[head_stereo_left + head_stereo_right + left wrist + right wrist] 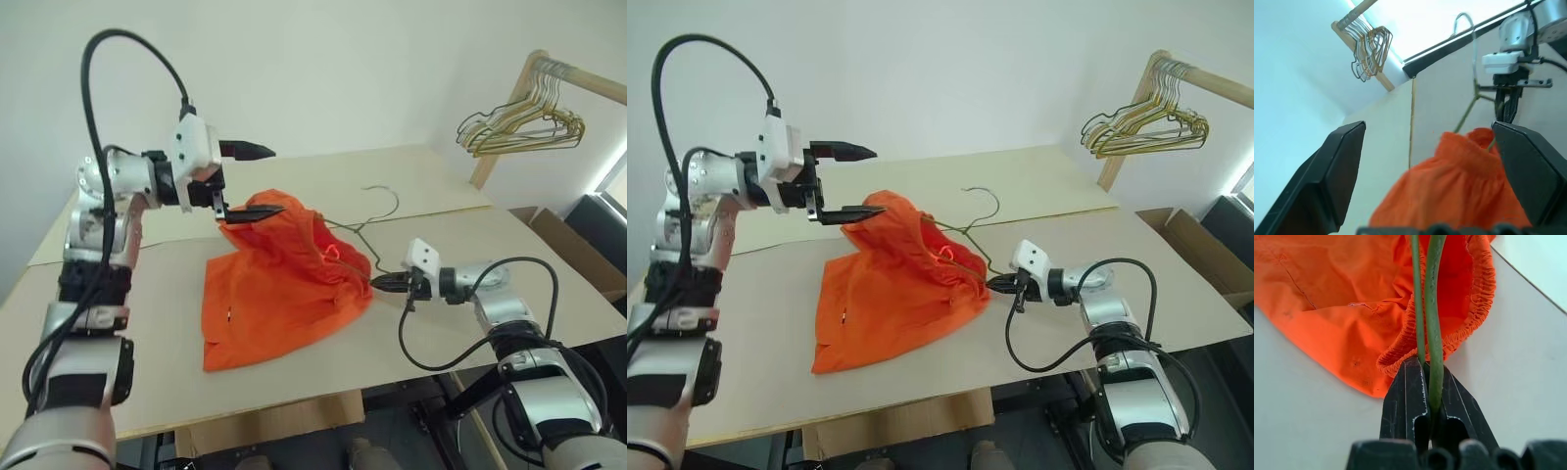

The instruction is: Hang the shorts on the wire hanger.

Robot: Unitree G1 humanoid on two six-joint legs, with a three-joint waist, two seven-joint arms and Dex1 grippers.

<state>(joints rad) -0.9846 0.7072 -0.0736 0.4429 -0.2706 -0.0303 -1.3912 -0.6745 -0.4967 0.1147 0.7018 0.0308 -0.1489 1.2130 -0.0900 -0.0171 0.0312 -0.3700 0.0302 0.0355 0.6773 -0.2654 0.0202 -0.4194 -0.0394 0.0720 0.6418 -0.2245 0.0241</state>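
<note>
From my head, I see a pale beige surface point(294, 392) made of boards, with a seam running across it, and a white wall behind. At the far right, a wooden rail point(578, 78) carries a bunch of gold and dark hangers point(524, 122), and a cardboard box point(578, 250) stands beside the surface. The orange shorts point(274, 294) lie on the surface, with one part lifted. My left fingers point(257, 181) are wide apart, the lower one touching the raised cloth. My right fingers point(384, 283) are together on the wire hanger point(377, 211), whose hook lies beyond the shorts.

In the left wrist view, the shorts point(1454, 196) are between my spread fingers point(1528, 171).

In the right wrist view, my fingers point(1405, 401) clamp the green wire point(1434, 333), which goes into the elastic waistband point(1474, 318).
</note>
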